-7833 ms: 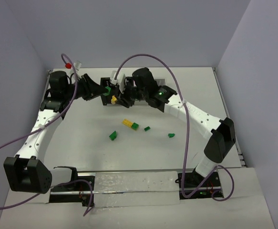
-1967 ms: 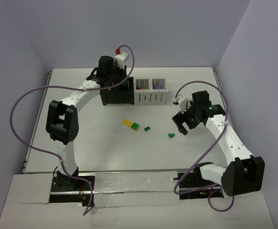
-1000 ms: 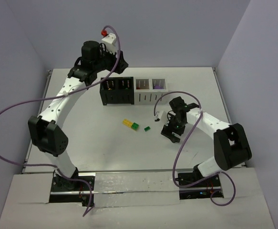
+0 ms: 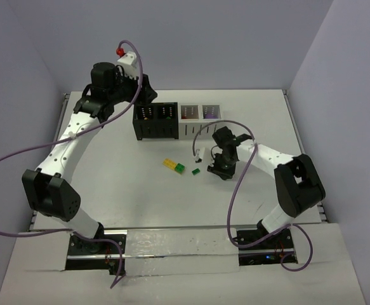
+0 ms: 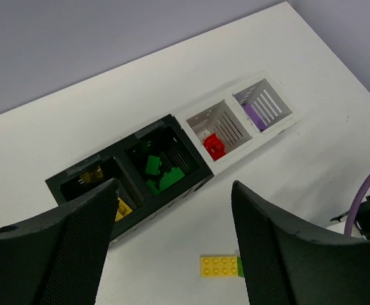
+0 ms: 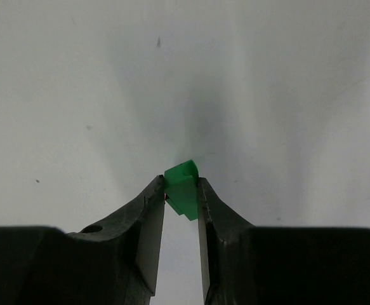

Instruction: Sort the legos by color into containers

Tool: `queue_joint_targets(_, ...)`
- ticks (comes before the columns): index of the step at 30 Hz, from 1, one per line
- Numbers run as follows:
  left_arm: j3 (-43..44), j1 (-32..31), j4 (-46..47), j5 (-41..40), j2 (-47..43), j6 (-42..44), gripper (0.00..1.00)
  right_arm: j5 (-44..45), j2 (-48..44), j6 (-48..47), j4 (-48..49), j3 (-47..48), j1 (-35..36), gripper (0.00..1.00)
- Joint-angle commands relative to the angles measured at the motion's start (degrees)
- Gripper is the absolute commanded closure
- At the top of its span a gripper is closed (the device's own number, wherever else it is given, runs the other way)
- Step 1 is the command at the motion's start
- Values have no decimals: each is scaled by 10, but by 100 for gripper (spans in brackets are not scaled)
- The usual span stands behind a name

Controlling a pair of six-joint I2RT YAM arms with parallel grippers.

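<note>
My right gripper [image 4: 221, 170] is low over the table, right of centre, shut on a small green lego [image 6: 183, 179] pinched between its fingertips [image 6: 157, 190]. My left gripper [image 4: 145, 93] hangs open and empty above the left end of the containers [image 4: 177, 121]. The left wrist view looks down into the containers [image 5: 191, 121]: yellow legos [image 5: 122, 207], green legos [image 5: 160, 174], a red lego [image 5: 214, 145] and purple legos [image 5: 256, 117], one color per bin. A yellow lego [image 4: 170, 163], a green lego [image 4: 180, 168] touching it and a dark green lego [image 4: 196, 171] lie mid-table.
The right arm's purple cable [image 4: 205, 130] arcs just in front of the white bins. The left arm's cable [image 4: 19, 159] loops out to the left. Grey walls close in the back and both sides of the white table [image 4: 108, 190].
My right gripper has moved right and down and closed on the green lego. My left arm has swung further back above the bins, its jaws a little wider.
</note>
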Motion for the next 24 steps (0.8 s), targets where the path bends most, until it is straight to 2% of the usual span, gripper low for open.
queue_joint_targets(1,-7,23,-21,7,-46,-9,12,-75,-29,63,-40,161,29,100)
queue_joint_targets(3,-25,45,-25,19,-62,-24,2,-92,-21,98,-38,232,38,100)
queue_joint_targets(8,-132,106,11,58,-136,-45,1,-74,59,222,51,435,63,100)
queue_joint_targets(13,-231,123,23,46,-192,-34,1,-50,179,328,131,590,68,100)
queue_joint_targets(18,-295,126,27,32,-225,-18,1,-15,255,382,200,636,79,100)
queue_joint_targets(24,-317,126,19,26,-243,-16,1,0,334,400,234,675,82,100)
